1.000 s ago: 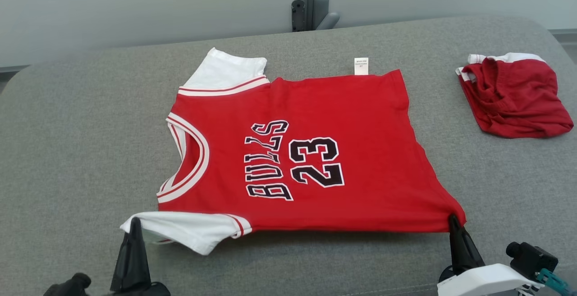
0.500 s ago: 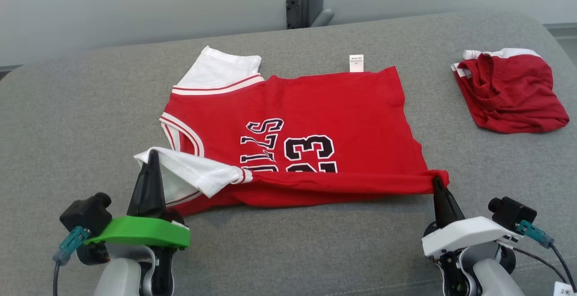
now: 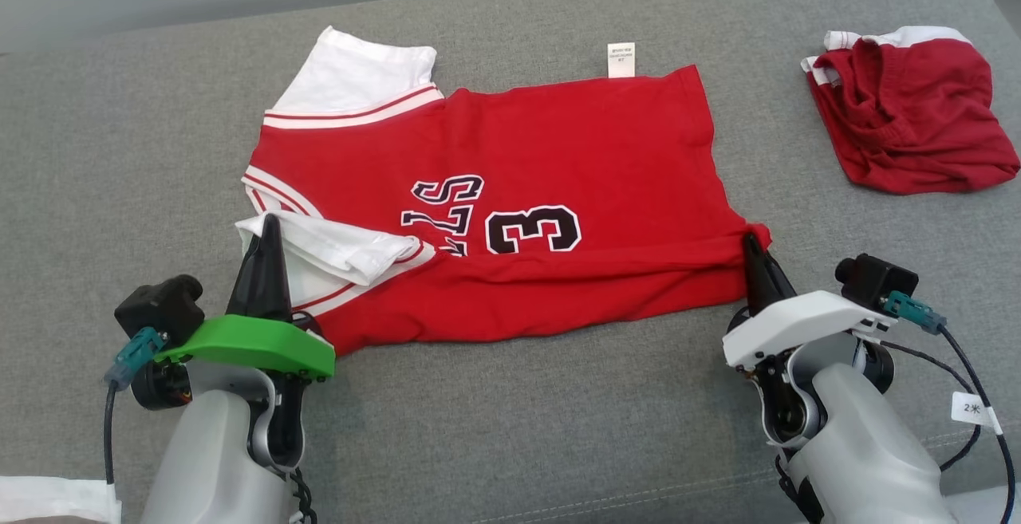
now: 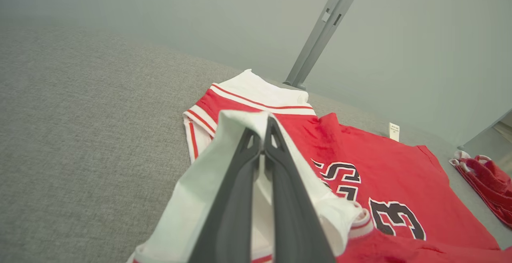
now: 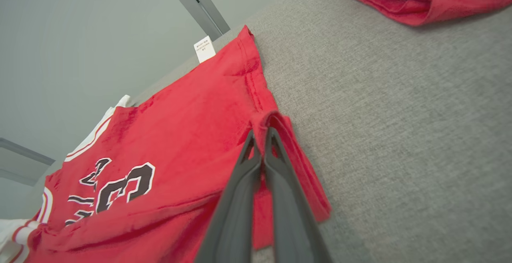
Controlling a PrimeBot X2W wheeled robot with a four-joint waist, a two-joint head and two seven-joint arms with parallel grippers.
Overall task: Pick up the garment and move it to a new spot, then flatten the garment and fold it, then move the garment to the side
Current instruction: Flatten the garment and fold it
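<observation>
The garment (image 3: 558, 141) is a red jersey with white sleeves and black lettering, spread sideways on the grey cushion (image 3: 120, 149). Its near long edge is lifted and carried over the body, hiding part of the print. My left gripper (image 3: 270, 225) is shut on the near white sleeve (image 4: 236, 135), seen pinched between the dark fingers (image 4: 256, 183) in the left wrist view. My right gripper (image 3: 750, 241) is shut on the near hem corner (image 5: 268, 121), with red cloth wrapped over its tips. A white label (image 3: 621, 60) sticks out of the far edge.
A second red and white piece of clothing (image 3: 909, 109) lies crumpled at the far right of the cushion. A grey post (image 4: 324, 27) stands behind the cushion against a pale wall. Bare grey fabric stretches to the left and along the near edge.
Both grippers have lifted the jersey's near edge and carried it away from me over the body, covering the lower half of the print. The head camera has tilted down.
</observation>
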